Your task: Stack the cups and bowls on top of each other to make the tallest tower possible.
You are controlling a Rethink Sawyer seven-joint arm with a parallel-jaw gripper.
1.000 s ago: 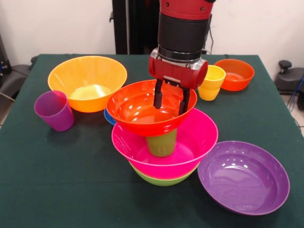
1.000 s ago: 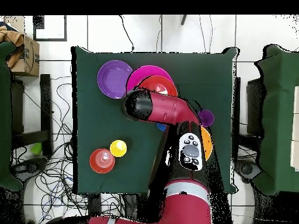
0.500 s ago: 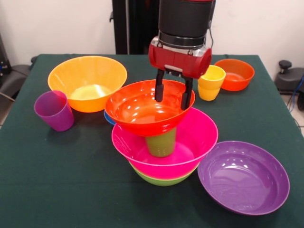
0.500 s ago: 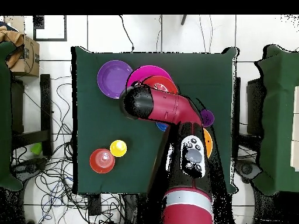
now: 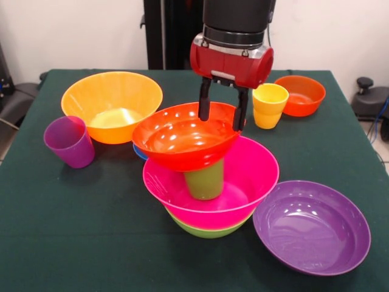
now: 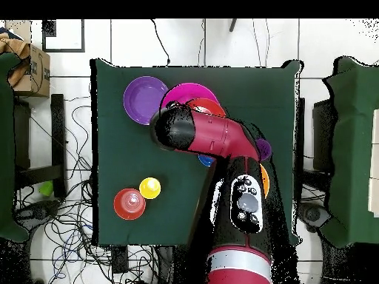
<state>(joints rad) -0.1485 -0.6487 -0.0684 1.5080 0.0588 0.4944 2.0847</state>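
Note:
The tower stands mid-table: a lime green bowl (image 5: 206, 230) at the bottom, a pink bowl (image 5: 250, 176) in it, a green cup (image 5: 205, 180) upright inside, and a red-orange bowl (image 5: 176, 143) resting on the cup, tilted down to the left. My gripper (image 5: 223, 114) hangs open just over that bowl's far rim, holding nothing. A yellow cup (image 5: 269, 105) stands on the table behind it. At the left stands a purple cup (image 5: 70, 141). In the overhead view my arm covers most of the tower; only the pink bowl's rim (image 6: 185, 93) and part of the red-orange bowl show.
A large orange bowl (image 5: 111, 104) sits far left, with a small blue bowl (image 5: 138, 150) peeking out behind the tower. A small red-orange bowl (image 5: 299, 95) is beside the yellow cup. A large purple bowl (image 5: 311, 226) lies near right.
My gripper has risen out of the red-orange bowl to its far rim. The bowl has shifted slightly left and tilts more on the green cup.

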